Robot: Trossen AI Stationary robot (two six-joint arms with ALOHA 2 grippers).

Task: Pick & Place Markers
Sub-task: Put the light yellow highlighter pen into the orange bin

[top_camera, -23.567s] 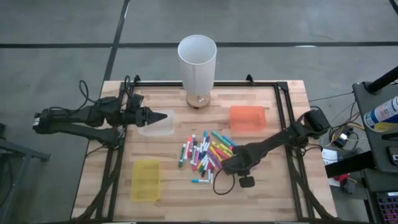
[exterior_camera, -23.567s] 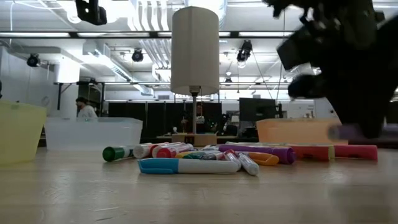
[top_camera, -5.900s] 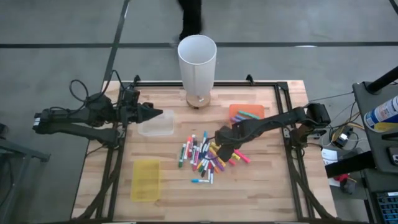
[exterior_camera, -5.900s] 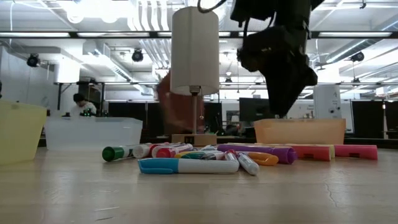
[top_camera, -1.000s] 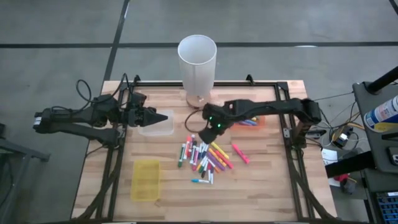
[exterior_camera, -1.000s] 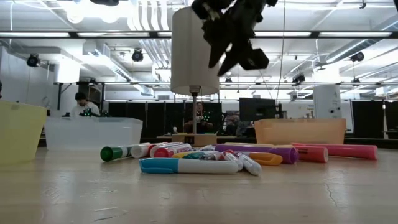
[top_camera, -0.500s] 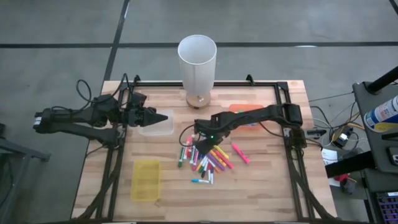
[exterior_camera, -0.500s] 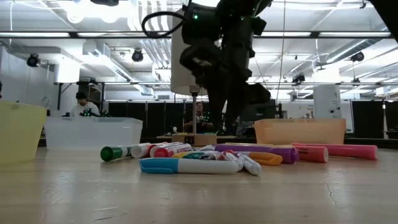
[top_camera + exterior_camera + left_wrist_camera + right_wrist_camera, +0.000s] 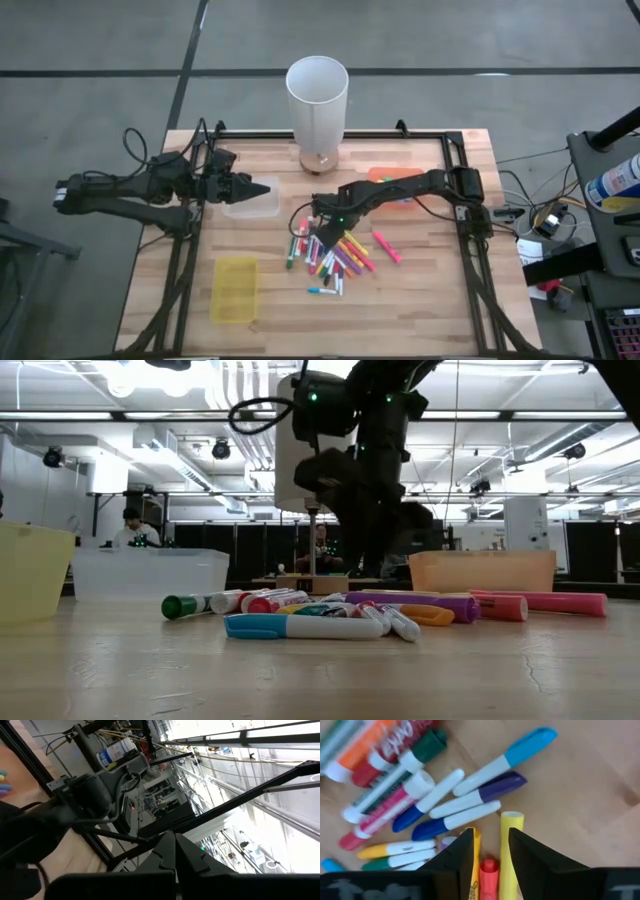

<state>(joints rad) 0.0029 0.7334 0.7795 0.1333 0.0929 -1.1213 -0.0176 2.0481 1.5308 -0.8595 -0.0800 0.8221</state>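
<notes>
Many markers [image 9: 328, 252] in mixed colours lie in a loose pile on the middle of the wooden table, seen also in the low view [image 9: 320, 615]. One pink marker [image 9: 386, 246] lies apart to the right. A few more lie in the orange tray [image 9: 395, 185]. My right gripper [image 9: 318, 224] is open and low over the far left part of the pile. In its wrist view the gripper [image 9: 490, 851] straddles a red marker [image 9: 489, 870] and a yellow marker [image 9: 511, 827]. My left gripper [image 9: 268, 186] is shut and waits over the clear tray [image 9: 250, 200]. My right gripper comes at the pile from above, pointing down, with one finger [image 9: 462, 852] beside an orange-yellow marker [image 9: 473, 870] and the other finger [image 9: 527, 852] partly over the yellow marker. I cannot tell whether the fingers touch any marker.
A tall white lamp [image 9: 317, 95] stands at the table's far edge, just beyond the pile. A yellow tray [image 9: 235, 288] sits near the left front. A black frame [image 9: 455, 150] runs round the table. Bare wood lies to the pile's near right.
My right gripper has moved from the pile's near right toward the table's left and far edge, and is still low over the far part of the pile. It has opened wider. Some markers have shifted.
</notes>
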